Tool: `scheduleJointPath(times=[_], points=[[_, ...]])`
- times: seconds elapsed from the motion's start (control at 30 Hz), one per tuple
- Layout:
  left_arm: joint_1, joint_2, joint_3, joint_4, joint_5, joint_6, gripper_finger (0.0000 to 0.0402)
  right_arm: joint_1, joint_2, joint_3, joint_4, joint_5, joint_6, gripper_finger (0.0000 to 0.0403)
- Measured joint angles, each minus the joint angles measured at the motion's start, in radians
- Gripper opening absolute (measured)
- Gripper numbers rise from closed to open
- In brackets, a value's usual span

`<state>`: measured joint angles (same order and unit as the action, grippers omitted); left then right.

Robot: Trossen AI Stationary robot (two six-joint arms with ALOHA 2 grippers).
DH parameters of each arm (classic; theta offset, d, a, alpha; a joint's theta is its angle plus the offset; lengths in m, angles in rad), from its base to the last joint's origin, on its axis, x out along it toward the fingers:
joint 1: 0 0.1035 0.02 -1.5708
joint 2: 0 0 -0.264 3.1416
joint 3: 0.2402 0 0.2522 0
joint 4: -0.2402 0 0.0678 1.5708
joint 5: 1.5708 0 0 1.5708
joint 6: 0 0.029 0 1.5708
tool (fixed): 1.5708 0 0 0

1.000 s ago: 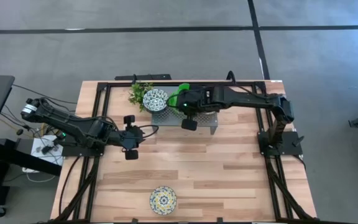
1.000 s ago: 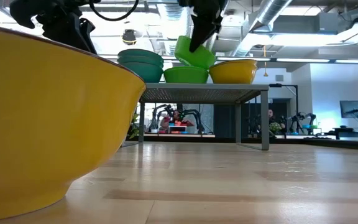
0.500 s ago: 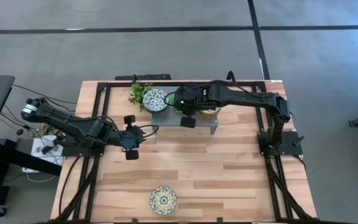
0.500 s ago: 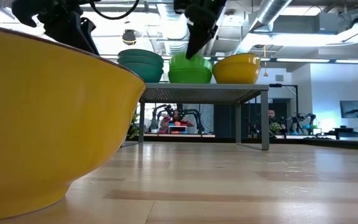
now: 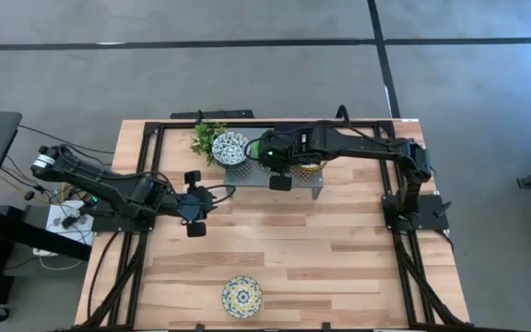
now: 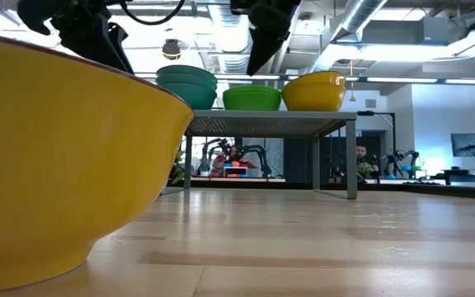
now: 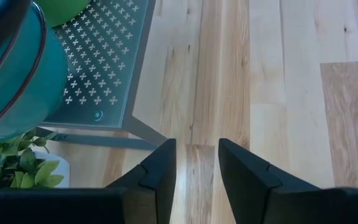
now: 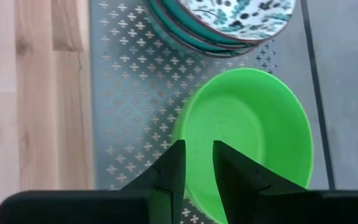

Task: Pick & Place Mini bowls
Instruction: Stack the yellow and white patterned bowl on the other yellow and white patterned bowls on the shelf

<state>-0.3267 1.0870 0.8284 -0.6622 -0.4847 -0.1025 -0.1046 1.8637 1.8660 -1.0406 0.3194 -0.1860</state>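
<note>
The left gripper [image 5: 194,203] hangs over bare boards left of centre, well apart from every bowl, its fingers [image 7: 160,171] parted by a narrow gap with nothing between them; little can go wrong there unless it swings toward the grey perforated stand [image 5: 295,187] while the other arm is working. On the stand's left end, just beside the plant sprig [image 5: 206,138], sits a stack of teal-sided bowls [image 6: 187,86] topped by a blue floral bowl [image 5: 230,147]. Next along is the green bowl [image 8: 247,140], which appears to sit level on the stand between that stack and the yellow bowl [image 6: 312,91]. The main risk, as I judge it, lies here: the right gripper [image 8: 196,163] is straddling or just above the green bowl's near rim, so a sideways retreat could drag a fingertip [image 8: 173,169] against the wall, tip the bowl or shove it into its neighbours, which stand close on both sides. Its fingers are slightly apart and grip nothing; whether they brush the rim I cannot tell. Far off, at the table's [image 5: 358,267] near edge, a yellow floral bowl [image 5: 242,297] lies alone, out of either gripper's way.
</note>
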Motion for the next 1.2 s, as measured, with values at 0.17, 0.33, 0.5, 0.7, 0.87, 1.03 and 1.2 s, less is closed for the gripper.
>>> scheduleJointPath(times=[0.17,0.33,0.5,0.7,0.87,1.03,1.2], points=[[0.0,0.0,0.0,0.009,0.0,0.0,0.0122,0.026,-0.011,0.0,-0.01,0.0,0.001,0.0077],[0.0,0.0,0.0,0.019,0.0,0.0,0.0122,0.087,-0.054,0.003,-0.024,-0.002,0.076,0.0077],[0.002,0.0,0.0,0.031,0.0,0.0,0.0122,0.187,-0.078,0.002,-0.077,-0.044,0.176,0.0077],[0.002,0.0,0.0,0.082,0.0,-0.008,0.0122,0.31,-0.077,0.001,-0.085,-0.14,0.306,0.0077],[0.002,0.0,0.0,0.124,0.057,-0.089,0.0122,0.395,-0.077,-0.039,-0.081,-0.14,0.369,0.0077],[-0.002,0.0,0.0,0.134,0.253,-0.172,0.0122,0.466,-0.077,-0.161,-0.058,-0.138,0.409,0.0077],[-0.028,0.0,0.0,0.191,0.345,-0.194,0.0122,0.498,-0.083,-0.331,-0.003,-0.139,0.49,0.0077]])
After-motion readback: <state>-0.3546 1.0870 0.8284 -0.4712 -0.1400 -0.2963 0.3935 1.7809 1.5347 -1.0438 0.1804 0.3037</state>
